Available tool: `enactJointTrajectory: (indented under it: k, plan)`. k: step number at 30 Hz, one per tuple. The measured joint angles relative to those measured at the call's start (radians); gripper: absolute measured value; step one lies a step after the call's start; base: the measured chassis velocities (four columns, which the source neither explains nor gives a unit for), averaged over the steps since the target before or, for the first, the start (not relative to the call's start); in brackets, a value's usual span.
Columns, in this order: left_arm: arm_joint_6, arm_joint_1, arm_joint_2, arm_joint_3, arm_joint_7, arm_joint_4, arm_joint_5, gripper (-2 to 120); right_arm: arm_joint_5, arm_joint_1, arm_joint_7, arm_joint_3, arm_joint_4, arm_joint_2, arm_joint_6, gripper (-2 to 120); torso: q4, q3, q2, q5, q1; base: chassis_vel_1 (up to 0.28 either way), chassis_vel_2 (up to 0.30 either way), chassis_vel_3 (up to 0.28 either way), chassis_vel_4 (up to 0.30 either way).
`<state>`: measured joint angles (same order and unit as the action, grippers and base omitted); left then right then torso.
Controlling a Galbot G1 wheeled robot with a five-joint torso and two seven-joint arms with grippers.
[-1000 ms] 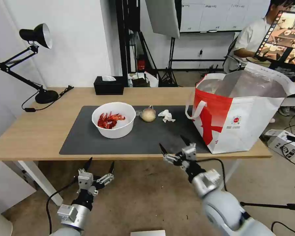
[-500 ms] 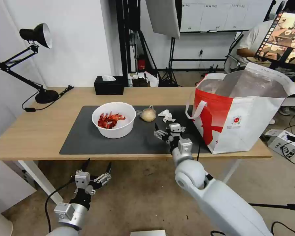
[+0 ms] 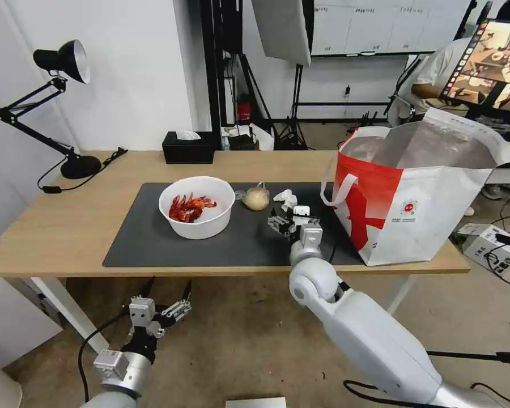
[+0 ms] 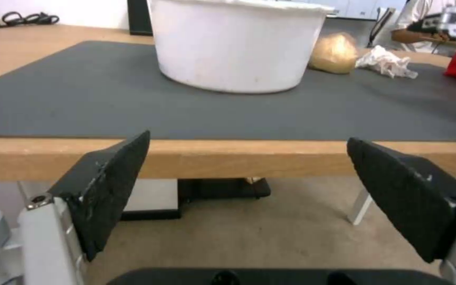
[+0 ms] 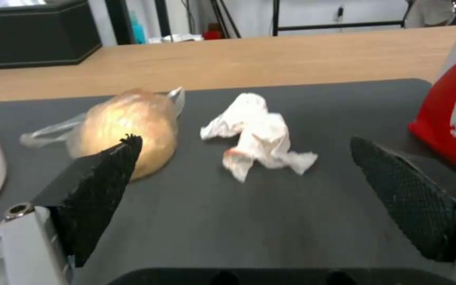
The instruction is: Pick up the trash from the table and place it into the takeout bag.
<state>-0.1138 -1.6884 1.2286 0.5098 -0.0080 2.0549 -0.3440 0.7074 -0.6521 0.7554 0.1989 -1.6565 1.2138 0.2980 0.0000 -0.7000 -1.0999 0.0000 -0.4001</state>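
Observation:
On the dark mat (image 3: pixel 147 243) of the table (image 3: pixel 56 226) stand a white bowl of red crayfish shells (image 3: pixel 196 207), a beige bagged lump (image 3: pixel 256 199) and a crumpled white tissue (image 3: pixel 285 198). The white-and-red takeout bag (image 3: pixel 419 192) stands open at the table's right end. My right gripper (image 3: pixel 285 217) hovers open low over the mat, just short of the tissue (image 5: pixel 254 134); the lump (image 5: pixel 128 118) lies beside one finger and the bag's red corner (image 5: pixel 447 118) beside the other. My left gripper (image 3: pixel 170 283) hangs open in front of the table's front edge (image 4: pixel 228 158), facing the bowl (image 4: pixel 238 43).
A black tissue box (image 3: pixel 188 148) sits at the table's back edge and a black desk lamp (image 3: pixel 62 62) stands at the far left. Tripods and stands crowd the floor behind the table. A cardboard box (image 3: pixel 487 241) lies on the floor at the right.
My right arm has reached forward from in front of the table edge, over the mat, to just before the tissue. The left gripper has sunk slightly and stays open.

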Motion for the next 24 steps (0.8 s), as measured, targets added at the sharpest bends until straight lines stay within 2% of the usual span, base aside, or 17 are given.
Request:
enactJointTrajectory:
  k: [17,24]
  plan:
    - [-0.002,0.019,0.002,-0.024,0.002,-0.021,0.0,100,0.146,0.206,0.014,0.082,0.175,0.014,0.064,100,0.0,0.0,0.0,0.0,0.0,0.0,0.0,0.0,0.0]
    - [-0.004,0.015,0.005,-0.027,0.004,-0.016,0.001,100,0.189,0.28,0.018,0.091,0.269,0.048,0.097,100,0.0001,0.0,0.0,0.0001,0.0,0.0,0.0,0.0,0.0]
